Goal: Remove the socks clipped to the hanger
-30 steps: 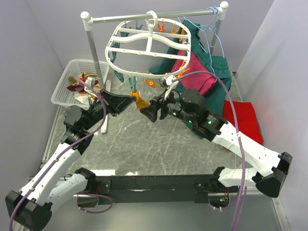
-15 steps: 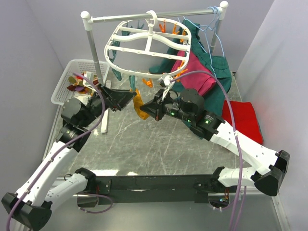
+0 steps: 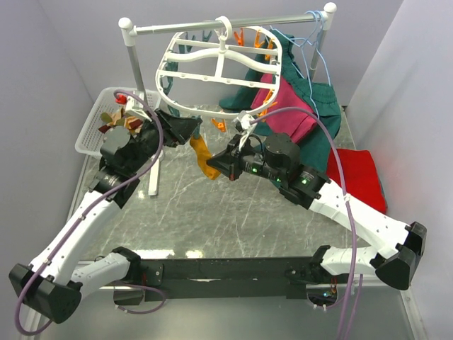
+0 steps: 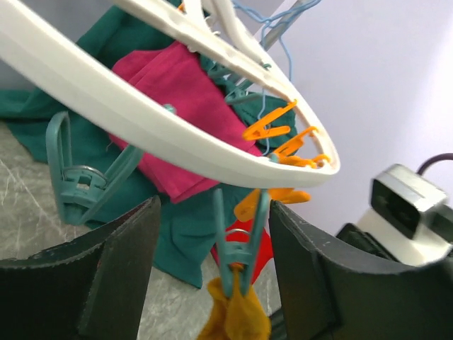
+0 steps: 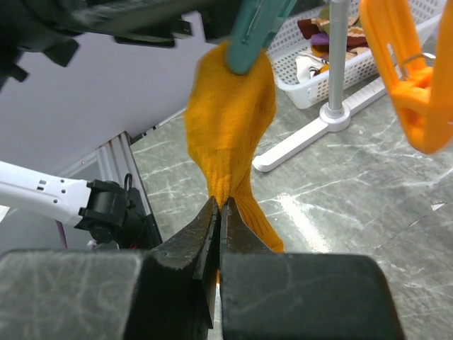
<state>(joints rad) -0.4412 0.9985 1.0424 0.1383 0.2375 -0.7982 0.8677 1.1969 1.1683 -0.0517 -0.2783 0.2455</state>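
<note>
The white oval hanger (image 3: pixel 212 60) hangs by its hook from the rack pole, and its rim (image 4: pixel 141 120) crosses the left wrist view. One mustard sock (image 3: pixel 203 157) dangles from a teal clip (image 4: pixel 239 241) at the hanger's near rim. My left gripper (image 3: pixel 185 127) is open, with a finger on either side of that clip and the sock's top (image 4: pixel 237 315) just below. My right gripper (image 5: pixel 219 212) is shut on the sock (image 5: pixel 230 120) below the clip (image 5: pixel 258 28). In the top view the right gripper (image 3: pixel 216 164) sits right of the sock.
A white basket (image 3: pixel 86 134) at the left holds several removed socks. The rack's upright pole (image 3: pixel 138 71) and foot (image 3: pixel 154 180) stand beside it. A magenta garment (image 3: pixel 287 106), green clothes (image 3: pixel 322 99) and a red cloth (image 3: pixel 361 173) lie at the right. Orange clips (image 5: pixel 410 85) hang nearby.
My left gripper has opened and moved over to straddle the teal clip. My right gripper has shut on the mustard sock. The hanger has swung a little.
</note>
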